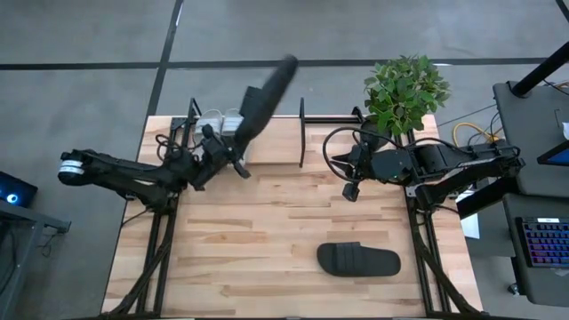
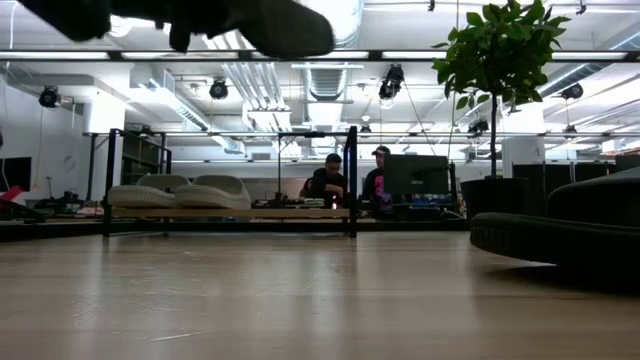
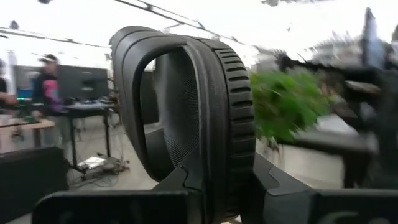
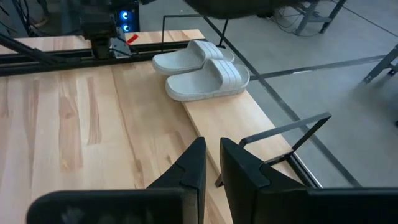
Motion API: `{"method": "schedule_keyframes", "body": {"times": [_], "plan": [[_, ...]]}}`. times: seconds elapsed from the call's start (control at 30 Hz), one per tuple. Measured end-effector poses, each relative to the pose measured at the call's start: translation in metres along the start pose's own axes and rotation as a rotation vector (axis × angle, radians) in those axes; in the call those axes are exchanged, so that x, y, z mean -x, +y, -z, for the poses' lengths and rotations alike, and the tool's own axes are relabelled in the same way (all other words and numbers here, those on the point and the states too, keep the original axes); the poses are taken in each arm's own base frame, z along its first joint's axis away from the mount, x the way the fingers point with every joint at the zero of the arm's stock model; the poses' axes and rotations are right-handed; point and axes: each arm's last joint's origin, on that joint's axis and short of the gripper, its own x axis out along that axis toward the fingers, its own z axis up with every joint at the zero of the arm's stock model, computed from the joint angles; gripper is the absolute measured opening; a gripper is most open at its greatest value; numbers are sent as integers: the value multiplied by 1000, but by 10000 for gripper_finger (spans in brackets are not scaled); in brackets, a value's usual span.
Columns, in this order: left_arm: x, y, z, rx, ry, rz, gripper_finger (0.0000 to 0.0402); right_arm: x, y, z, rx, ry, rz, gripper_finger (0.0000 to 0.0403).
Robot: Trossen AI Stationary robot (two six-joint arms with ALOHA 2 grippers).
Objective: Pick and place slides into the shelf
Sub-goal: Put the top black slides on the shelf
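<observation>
Holding one black slide (image 1: 265,96) aloft, the left fingers (image 3: 205,186) near the shelf (image 1: 302,133) (grey pair (image 4: 202,68) in); another slide (image 1: 358,260) waits on the surface (image 1: 249,258); right fingers (image 4: 211,165) nearly closed, empty.

lab/open office space | exposed ceiling ducts (image 2: 320,85) | 2 people (image 2: 350,180) at desks | monitor (image 2: 415,173) | keyboard (image 1: 544,244)

Two dark, near-black jointed arms, left arm (image 1: 133,173) with a pale grey-white cap at its outer end, right arm (image 1: 427,164) trailing looped black cables, both ending in matte black angular wedge-shaped fingers (image 4: 186,168).
</observation>
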Motion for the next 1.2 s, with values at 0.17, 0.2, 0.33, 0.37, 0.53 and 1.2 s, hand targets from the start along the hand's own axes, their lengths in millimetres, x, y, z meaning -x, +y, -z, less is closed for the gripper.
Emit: {"method": "schedule_keyframes", "body": {"times": [0.17,0.2,0.33,0.37,0.53,1.2], "plan": [[2,13,18,62,-117,-86,27,-1,0,2,3,5,1,38],[2,13,22,53,-119,-115,27,-1,1,2,4,7,1,38],[-1,13,43,-58,-34,-327,27,-3,1,4,3,8,2,38],[-2,12,47,-90,-10,-373,26,-4,1,5,2,12,2,38],[-13,2,54,-283,91,-504,26,-6,3,10,3,25,5,38],[-27,-48,102,-901,530,-612,26,-8,3,12,-13,23,32,38]]}}
